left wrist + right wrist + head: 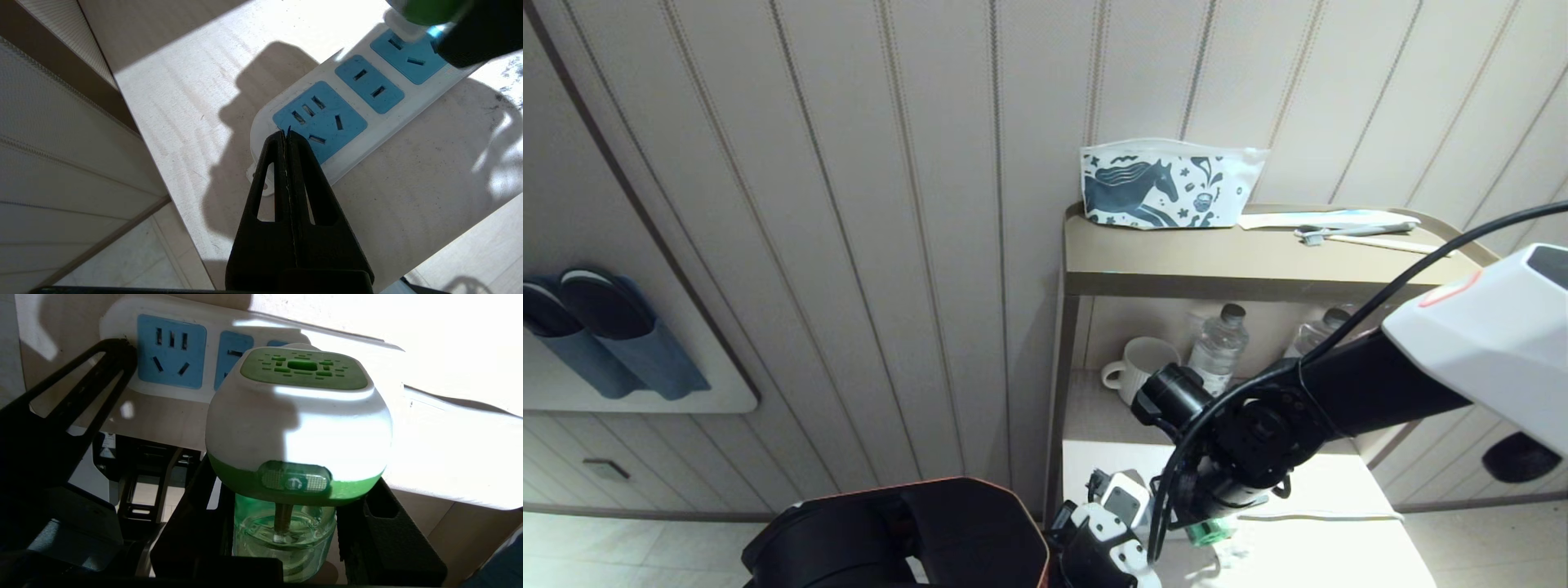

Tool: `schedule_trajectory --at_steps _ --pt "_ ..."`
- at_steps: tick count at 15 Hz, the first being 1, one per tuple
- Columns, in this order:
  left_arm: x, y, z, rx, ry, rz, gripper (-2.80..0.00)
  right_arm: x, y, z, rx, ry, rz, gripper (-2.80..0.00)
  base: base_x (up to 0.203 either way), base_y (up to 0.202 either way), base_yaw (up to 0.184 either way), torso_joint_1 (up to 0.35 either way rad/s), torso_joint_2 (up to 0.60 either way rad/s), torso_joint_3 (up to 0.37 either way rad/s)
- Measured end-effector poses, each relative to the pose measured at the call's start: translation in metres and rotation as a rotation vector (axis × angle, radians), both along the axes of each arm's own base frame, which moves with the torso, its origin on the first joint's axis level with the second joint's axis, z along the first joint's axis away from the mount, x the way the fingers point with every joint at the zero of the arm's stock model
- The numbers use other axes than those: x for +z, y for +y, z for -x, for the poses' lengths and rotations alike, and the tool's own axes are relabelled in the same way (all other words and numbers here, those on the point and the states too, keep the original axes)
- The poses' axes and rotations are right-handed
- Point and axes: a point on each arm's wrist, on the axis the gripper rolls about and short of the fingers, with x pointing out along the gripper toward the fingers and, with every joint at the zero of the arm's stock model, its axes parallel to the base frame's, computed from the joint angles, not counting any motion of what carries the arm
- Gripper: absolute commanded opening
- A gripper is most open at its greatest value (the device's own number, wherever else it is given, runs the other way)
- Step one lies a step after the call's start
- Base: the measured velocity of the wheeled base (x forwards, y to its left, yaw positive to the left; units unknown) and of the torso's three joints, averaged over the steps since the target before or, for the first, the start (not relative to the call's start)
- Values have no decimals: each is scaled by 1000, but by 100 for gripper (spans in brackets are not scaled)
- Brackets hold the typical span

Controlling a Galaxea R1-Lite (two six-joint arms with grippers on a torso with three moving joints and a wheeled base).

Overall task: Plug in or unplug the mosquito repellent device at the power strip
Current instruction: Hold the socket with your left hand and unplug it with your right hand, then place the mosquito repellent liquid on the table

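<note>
Our right gripper (286, 522) clamps the mosquito repellent device (298, 420) by its green bottle, over the power strip (392, 118) at its third socket panel. Our left gripper (286, 136), fingers pressed together, rests on the strip's near end. Farther back stands a mug (1141, 365).

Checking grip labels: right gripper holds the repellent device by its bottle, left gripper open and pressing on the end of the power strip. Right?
Not quite. The left gripper is shut, fingers together, tip on the power strip's end; the left wrist view shows it. The right gripper does hold the mosquito repellent device by its bottle.
</note>
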Motion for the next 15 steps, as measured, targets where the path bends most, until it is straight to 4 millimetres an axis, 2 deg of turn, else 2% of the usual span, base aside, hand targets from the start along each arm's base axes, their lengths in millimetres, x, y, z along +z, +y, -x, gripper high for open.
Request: schedule_trajectory --at_steps 4,7,11,15 --pt "0 -2 -3 7 -7 12 -280 -3 -2 0 -8 13 0 -280 0 0 0 0 0 0" --pt "9 0 -7 18 -13 24 -280 7 -4 1 -7 -10 -15 -280 0 0 0 0 0 0" --pt "41 9 -11 38 -43 72 -280 26 -9 6 -11 -49 -40 -280 0 0 0 0 0 0" --pt "84 41 -13 89 -69 110 -280 38 -14 16 -6 -74 -57 -280 0 0 0 0 0 0"
